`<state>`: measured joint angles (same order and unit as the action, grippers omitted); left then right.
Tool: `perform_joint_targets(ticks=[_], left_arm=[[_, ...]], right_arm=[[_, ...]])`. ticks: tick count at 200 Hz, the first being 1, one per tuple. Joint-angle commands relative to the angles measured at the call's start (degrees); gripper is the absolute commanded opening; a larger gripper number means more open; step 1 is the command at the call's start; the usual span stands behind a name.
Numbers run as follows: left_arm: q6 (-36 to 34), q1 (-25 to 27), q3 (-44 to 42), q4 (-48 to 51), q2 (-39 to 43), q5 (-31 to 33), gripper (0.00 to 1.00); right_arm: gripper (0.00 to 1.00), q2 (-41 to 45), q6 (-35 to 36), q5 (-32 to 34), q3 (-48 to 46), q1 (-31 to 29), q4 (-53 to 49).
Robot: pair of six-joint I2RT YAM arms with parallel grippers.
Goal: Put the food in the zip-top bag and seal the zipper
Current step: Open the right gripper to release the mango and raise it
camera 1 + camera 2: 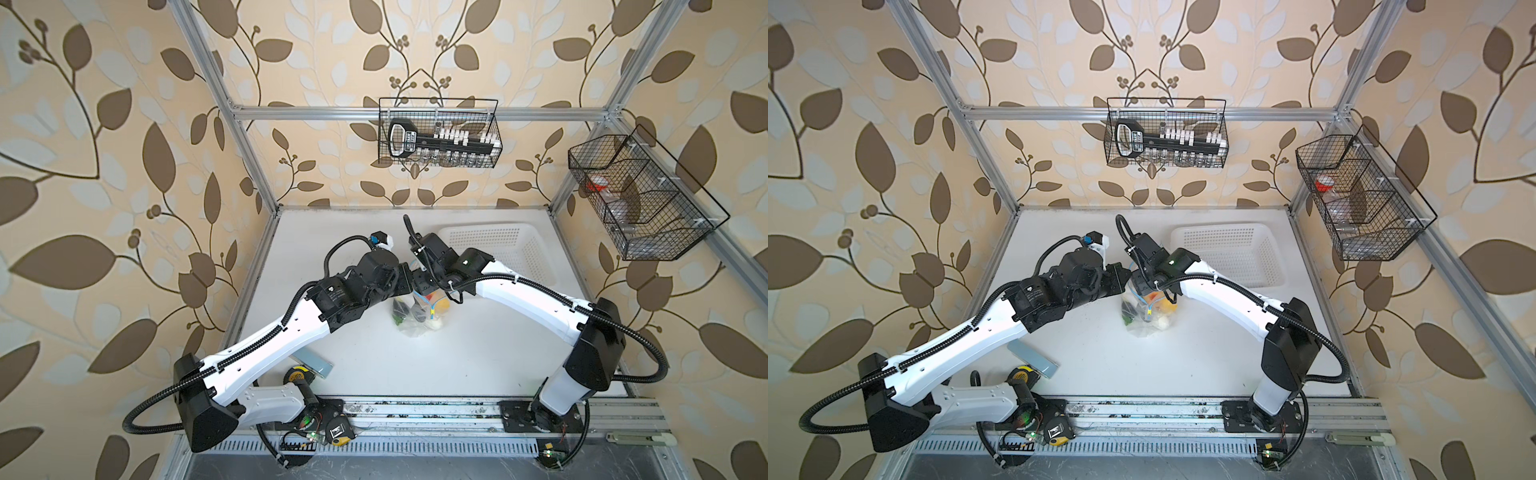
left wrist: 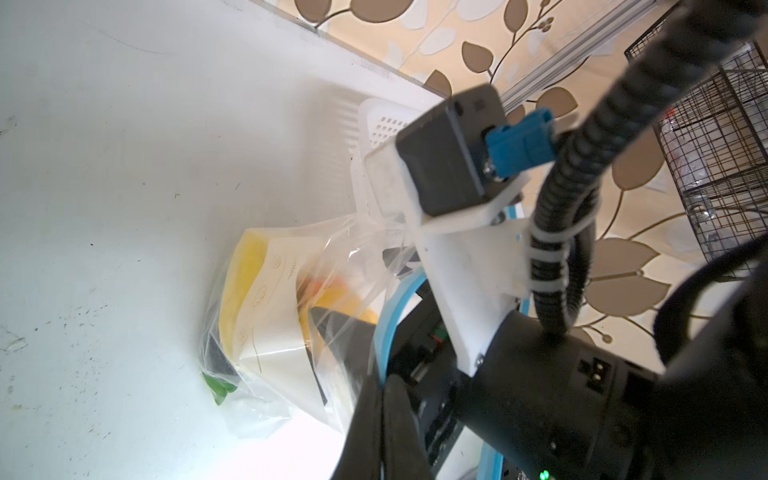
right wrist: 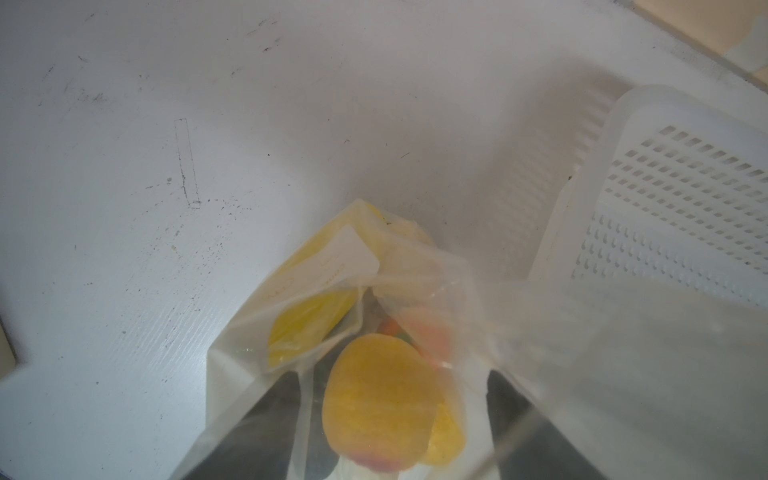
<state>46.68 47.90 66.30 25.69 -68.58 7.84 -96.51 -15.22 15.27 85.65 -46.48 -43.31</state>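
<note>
In both top views the zip-top bag (image 1: pixel 415 322) (image 1: pixel 1144 326) stood on the white table (image 1: pixel 478 353), under both wrists. In the left wrist view, my left gripper (image 2: pixel 382 411) pinched the zipper (image 2: pixel 388 316). In the right wrist view, my right gripper (image 3: pixel 392 374) gaped, with the peach (image 3: pixel 382 411) between its jaws.

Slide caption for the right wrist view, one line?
Right end effector open either side of the peach in the clear bag, white basket beside the bag.
</note>
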Motion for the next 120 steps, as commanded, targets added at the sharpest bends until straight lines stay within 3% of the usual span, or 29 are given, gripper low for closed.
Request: perform_joint_targets(ticks=[1, 74, 120], left_arm=[[-0.04, -0.16, 0.72, -1.83, 0.81, -0.55, 0.0], [-0.3, -0.17, 1.61, -1.48, 1.43, -0.61, 0.0], [-1.27, -0.18, 3.39, 0.17, 1.08, -0.2, 0.0]], right_arm=[[0.73, 1.44, 0.37, -0.15, 0.63, -0.36, -0.01], [0.71, 9.15, -0.33, 4.49, 7.28, -0.79, -4.68], [0.7, 14.51, -1.11, 6.27, 6.19, -0.45, -4.87]])
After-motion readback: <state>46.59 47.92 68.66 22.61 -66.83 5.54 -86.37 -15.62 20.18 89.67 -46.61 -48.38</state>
